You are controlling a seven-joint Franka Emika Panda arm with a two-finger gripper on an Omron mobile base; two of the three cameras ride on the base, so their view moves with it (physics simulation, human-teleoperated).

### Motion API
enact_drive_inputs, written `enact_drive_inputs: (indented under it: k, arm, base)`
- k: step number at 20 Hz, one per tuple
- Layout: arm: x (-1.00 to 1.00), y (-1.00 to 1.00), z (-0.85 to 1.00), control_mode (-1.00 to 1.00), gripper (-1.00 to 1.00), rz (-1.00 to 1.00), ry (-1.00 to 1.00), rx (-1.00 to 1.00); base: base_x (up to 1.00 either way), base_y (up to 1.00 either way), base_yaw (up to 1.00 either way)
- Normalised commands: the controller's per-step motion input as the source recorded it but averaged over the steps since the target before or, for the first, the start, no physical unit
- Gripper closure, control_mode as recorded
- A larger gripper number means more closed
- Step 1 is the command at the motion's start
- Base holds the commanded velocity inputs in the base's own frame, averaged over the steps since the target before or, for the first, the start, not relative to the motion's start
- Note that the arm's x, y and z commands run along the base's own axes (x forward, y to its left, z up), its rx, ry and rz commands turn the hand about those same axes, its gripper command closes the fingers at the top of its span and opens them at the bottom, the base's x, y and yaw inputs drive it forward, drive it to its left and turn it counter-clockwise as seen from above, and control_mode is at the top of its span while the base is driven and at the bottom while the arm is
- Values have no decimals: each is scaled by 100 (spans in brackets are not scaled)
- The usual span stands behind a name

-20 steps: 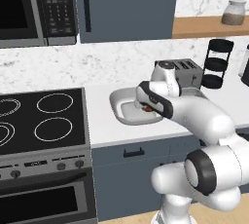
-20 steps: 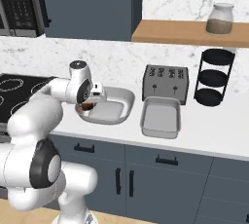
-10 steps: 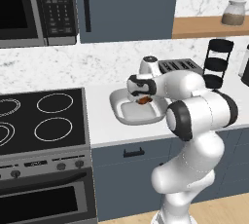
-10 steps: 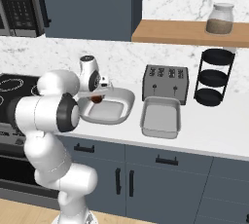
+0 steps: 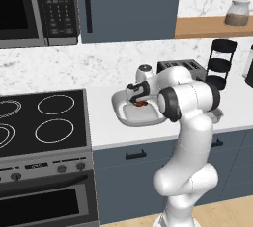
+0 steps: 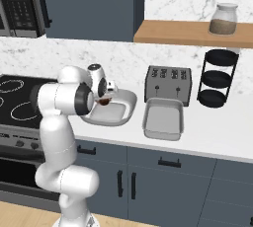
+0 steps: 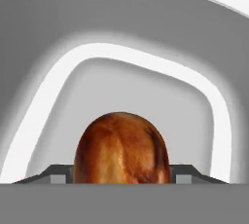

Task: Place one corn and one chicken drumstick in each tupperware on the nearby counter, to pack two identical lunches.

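Over the rounded tupperware tub (image 5: 139, 113) on the tabletop (image 5: 106, 131), I hold a chicken drumstick (image 7: 121, 148) clamped in the end effector (image 5: 140, 102), bulbous end down, positioned to drop inside; the rectangular tray (image 6: 163, 117) waits beside.

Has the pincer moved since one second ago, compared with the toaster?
Yes. The pincer, holding a chicken drumstick, moved toward the toaster, over the rounded tub.
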Motion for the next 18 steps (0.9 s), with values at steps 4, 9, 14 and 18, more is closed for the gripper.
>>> enact_drive_inputs:
  k: [4,9,14,18]
  arm:
    - [4,-8,22,-100,-100,3,0,0]
    - [0,0,33,-100,-100,0,0,2]
    - [-20,0,64,-100,-100,0,0,9]
    - [-85,0,59,-100,-100,0,1,6]
  base:
    - [0,0,0]
    - [0,0,0]
    - [0,0,0]
    - [0,0,0]
